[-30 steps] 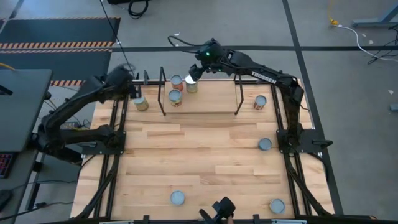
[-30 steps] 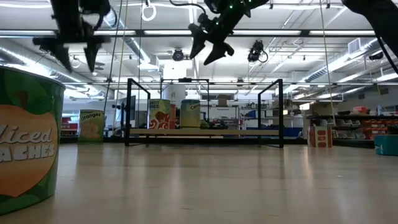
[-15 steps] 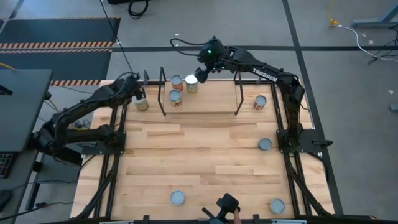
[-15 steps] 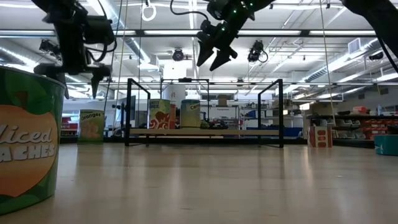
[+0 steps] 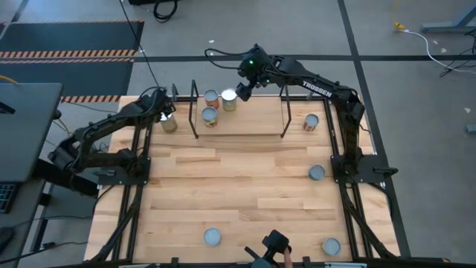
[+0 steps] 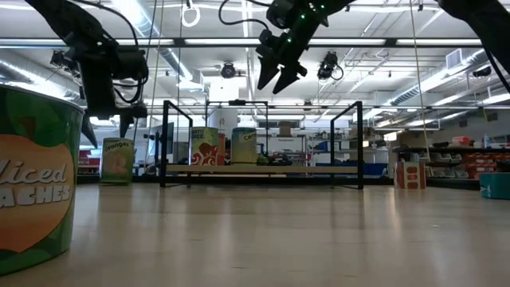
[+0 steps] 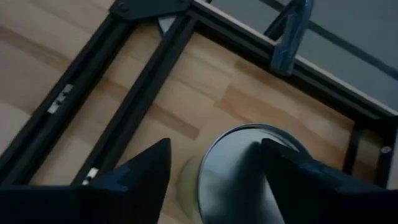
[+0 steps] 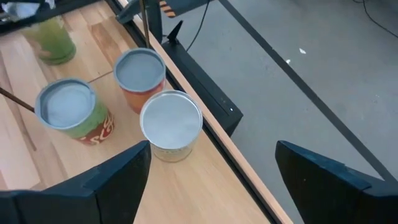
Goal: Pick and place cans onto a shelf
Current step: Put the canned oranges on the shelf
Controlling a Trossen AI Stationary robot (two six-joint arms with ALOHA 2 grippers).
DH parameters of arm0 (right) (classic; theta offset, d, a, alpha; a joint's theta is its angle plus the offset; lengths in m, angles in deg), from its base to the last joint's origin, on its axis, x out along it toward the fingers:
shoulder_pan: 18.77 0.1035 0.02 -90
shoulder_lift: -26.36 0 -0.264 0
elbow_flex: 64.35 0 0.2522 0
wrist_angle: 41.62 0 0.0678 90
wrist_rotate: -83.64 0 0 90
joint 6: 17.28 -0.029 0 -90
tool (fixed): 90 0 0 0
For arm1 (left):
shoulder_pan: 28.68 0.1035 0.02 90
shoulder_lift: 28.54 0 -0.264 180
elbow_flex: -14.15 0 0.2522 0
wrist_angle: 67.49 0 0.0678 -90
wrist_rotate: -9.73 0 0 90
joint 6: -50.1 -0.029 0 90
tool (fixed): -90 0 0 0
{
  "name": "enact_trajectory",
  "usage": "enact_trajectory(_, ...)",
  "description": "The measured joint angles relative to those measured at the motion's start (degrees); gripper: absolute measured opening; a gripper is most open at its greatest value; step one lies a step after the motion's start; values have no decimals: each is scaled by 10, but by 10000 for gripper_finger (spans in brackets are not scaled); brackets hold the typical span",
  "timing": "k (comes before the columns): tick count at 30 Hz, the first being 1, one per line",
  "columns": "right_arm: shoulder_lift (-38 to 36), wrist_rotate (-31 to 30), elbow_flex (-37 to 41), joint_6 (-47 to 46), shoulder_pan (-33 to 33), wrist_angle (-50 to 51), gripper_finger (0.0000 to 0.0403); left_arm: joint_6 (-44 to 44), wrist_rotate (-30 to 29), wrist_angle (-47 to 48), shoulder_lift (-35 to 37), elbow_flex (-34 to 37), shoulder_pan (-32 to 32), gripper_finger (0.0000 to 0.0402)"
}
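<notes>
A yellowish-label can (image 5: 169, 124) stands upright on the tabletop at the far left, outside the shelf; it also shows in the low view (image 6: 117, 159). My left gripper (image 5: 165, 114) is open just above it, one finger over its silvery top (image 7: 239, 165) and the other beside it. The shelf (image 6: 263, 169) at the far edge holds three upright cans (image 5: 211, 97) (image 5: 229, 100) (image 5: 210, 116). My right gripper (image 5: 242, 88) is open and empty, high above them (image 6: 279, 73). The right wrist view shows those three cans below my fingers, the nearest being the white-topped one (image 8: 171, 121).
Loose cans stand on the tabletop at the far right (image 5: 311, 121), the mid right (image 5: 317, 173), the near middle (image 5: 213, 237) and the near right (image 5: 331, 246). A peaches can (image 6: 32, 183) fills the low view's left. Black shelf uprights (image 5: 195, 112) (image 5: 285, 112) flank the board.
My left gripper has come down and gone a little toward the table's right, from high above to the top of the yellowish can, closing a little. My right gripper has gone a little toward the table's right above the shelf cans.
</notes>
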Motion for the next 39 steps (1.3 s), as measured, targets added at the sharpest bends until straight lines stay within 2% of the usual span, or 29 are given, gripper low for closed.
enact_trajectory(7,0,0,0,2,-15,12,350,3,10,1,0,-1,-9,151)
enact_trajectory(14,0,0,0,2,-20,19,350,-49,12,8,1,-2,-20,64)
enact_trajectory(19,-7,2,0,14,-13,33,350,-85,15,51,16,-1,-18,8)
enact_trajectory(23,-26,7,0,33,1,28,350,-91,36,140,40,-32,-18,3)
enact_trajectory(30,-71,13,0,56,31,15,350,-136,23,253,83,-168,-35,1)
enact_trajectory(35,-104,14,0,23,56,16,350,-154,18,318,86,-249,-73,1)
enact_trajectory(39,-120,14,0,-20,79,30,350,-154,17,348,88,-270,-118,1)
